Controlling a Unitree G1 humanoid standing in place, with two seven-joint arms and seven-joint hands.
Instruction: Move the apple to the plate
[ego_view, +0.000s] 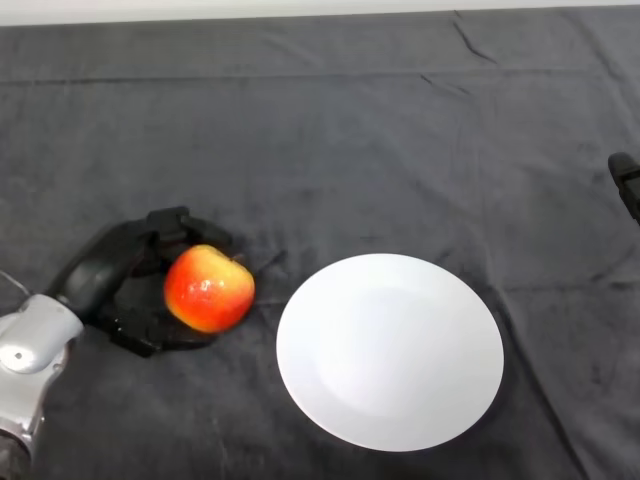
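A red and yellow apple is at the left of the table, held in my black left hand. The fingers curl over its far side and the thumb curls under its near side. The apple is just left of the white plate, a short gap from its rim. I cannot tell whether the apple rests on the cloth or is lifted slightly. The plate lies flat and holds nothing.
The table is covered by a dark wrinkled cloth. A small black object shows at the right edge of the view.
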